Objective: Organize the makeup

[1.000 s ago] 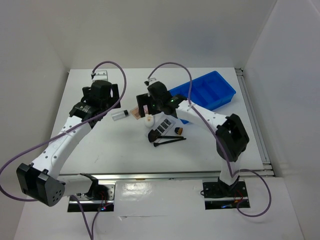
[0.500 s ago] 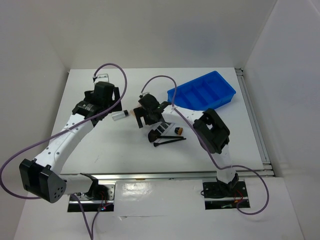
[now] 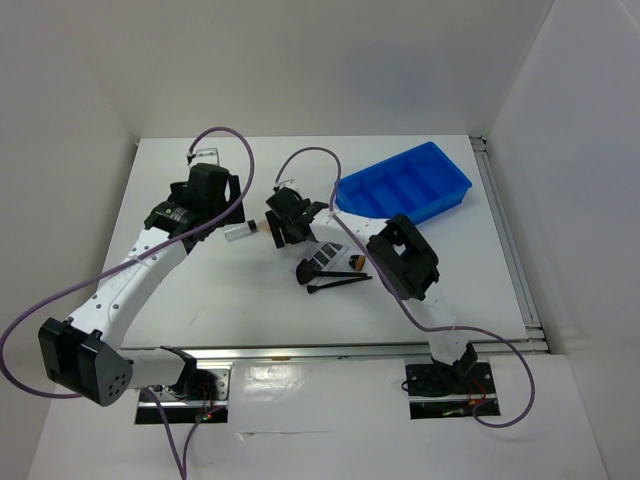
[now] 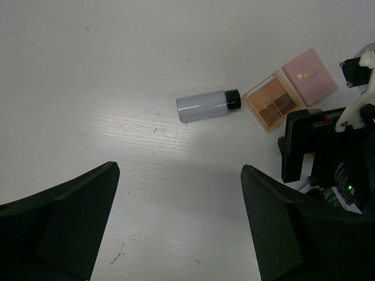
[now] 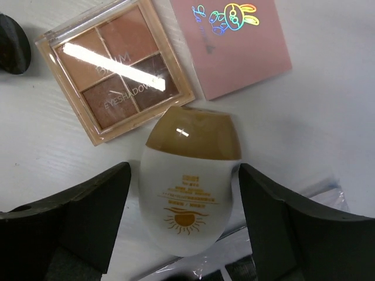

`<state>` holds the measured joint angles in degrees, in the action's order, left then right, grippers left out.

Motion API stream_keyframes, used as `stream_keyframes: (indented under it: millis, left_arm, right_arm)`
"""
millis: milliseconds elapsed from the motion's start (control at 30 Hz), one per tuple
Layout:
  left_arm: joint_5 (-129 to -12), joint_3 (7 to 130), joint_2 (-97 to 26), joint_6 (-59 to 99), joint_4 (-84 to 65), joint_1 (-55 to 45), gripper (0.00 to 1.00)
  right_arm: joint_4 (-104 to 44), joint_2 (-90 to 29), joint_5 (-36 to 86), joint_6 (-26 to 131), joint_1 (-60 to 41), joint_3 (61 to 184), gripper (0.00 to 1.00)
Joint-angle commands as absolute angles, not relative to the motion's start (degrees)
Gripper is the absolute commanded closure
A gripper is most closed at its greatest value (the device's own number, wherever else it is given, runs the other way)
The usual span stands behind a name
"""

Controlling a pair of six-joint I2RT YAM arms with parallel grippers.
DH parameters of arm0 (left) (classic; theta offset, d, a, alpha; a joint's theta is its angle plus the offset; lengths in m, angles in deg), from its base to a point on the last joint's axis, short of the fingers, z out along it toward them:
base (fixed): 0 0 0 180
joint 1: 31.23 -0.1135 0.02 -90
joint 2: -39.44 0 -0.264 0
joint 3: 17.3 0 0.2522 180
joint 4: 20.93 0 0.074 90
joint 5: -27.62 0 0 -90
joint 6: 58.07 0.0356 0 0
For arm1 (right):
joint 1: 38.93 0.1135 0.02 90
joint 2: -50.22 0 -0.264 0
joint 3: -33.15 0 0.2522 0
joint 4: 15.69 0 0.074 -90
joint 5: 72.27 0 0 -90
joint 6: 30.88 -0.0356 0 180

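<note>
My right gripper (image 5: 184, 219) is open, its fingers on either side of a white tube with a tan cap (image 5: 187, 193) that lies on the table, with a small gap on each side. Just beyond the tube lie a tan four-pan compact (image 5: 114, 70) and a pink compact (image 5: 231, 41). In the top view the right gripper (image 3: 283, 225) covers these. My left gripper (image 4: 179, 225) is open and empty above bare table, short of a clear vial with a black cap (image 4: 208, 105). The vial (image 3: 240, 232) lies left of the right gripper. The grey strip palette (image 3: 325, 257) and black brushes (image 3: 338, 278) lie to its right.
A blue divided bin (image 3: 405, 183) stands at the back right of the table. The right arm's elbow (image 3: 403, 257) hangs over the table just right of the brushes. The left gripper (image 3: 212, 205) is at the table's left middle. White walls close in the back and both sides.
My right gripper has moved down until its fingers stand on either side of the white tube, and the arm's elbow has swung left. My left arm has shifted only slightly.
</note>
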<state>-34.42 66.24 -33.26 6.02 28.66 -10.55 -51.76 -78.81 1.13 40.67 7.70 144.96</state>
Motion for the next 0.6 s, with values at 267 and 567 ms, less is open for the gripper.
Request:
stream_keyframes:
  millis: [267,567]
  left_arm:
    - [-34.8,67.7,-31.5,5.4,28.3,-10.4,0.01]
    - [-31.9,70.0,-31.5,5.4,31.0,-10.4,0.00]
  right_arm:
    - [-54.2,-75.9,-4.6,41.5,9.1,147.4,0.43]
    - [-57.8,-70.1,-1.6,42.7,7.8,154.2,0.43]
